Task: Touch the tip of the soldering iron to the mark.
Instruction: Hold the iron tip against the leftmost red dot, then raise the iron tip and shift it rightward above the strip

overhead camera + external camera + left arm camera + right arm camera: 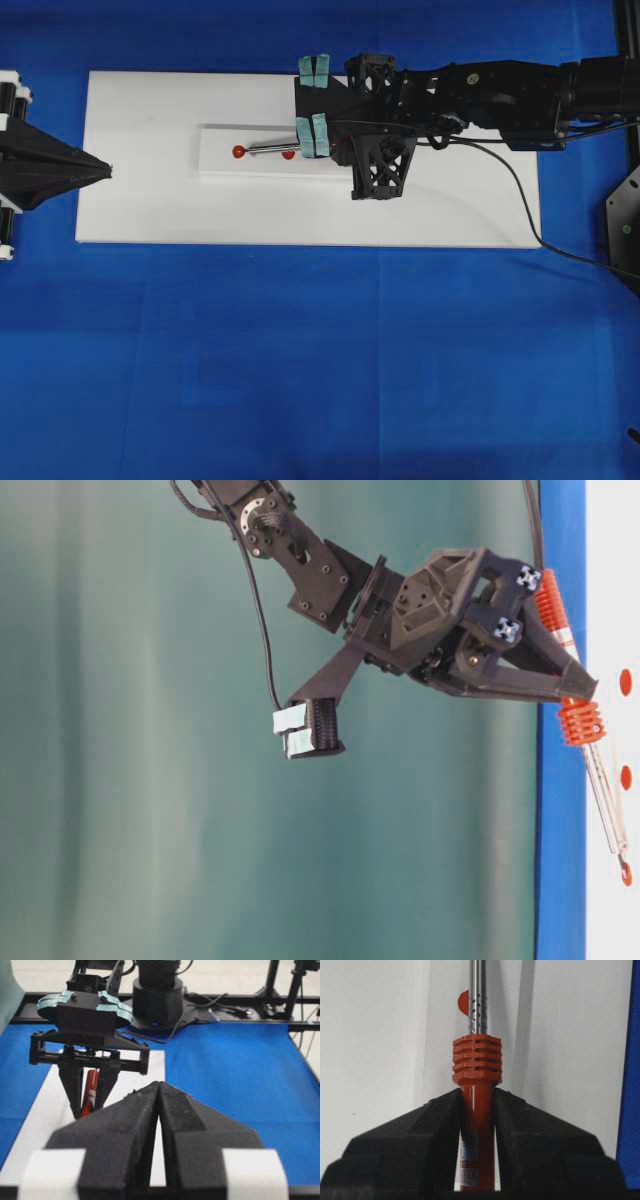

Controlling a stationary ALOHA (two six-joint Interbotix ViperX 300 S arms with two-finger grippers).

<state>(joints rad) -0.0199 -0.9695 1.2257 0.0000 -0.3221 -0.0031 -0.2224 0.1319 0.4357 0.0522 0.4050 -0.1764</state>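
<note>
Soldering iron (476, 1110) pinched in the downward-tilted right arm's jaws; left jaws pressed together.

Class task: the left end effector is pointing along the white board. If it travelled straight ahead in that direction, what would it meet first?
Probably the right end effector, which holds the soldering iron directly ahead of the left end effector over the white board. Depth is hard to judge.

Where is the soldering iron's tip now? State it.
In the overhead view the soldering iron, held by the right gripper, points left along the white strip; its tip sits at the leftmost red dot. Contact cannot be confirmed.
</note>
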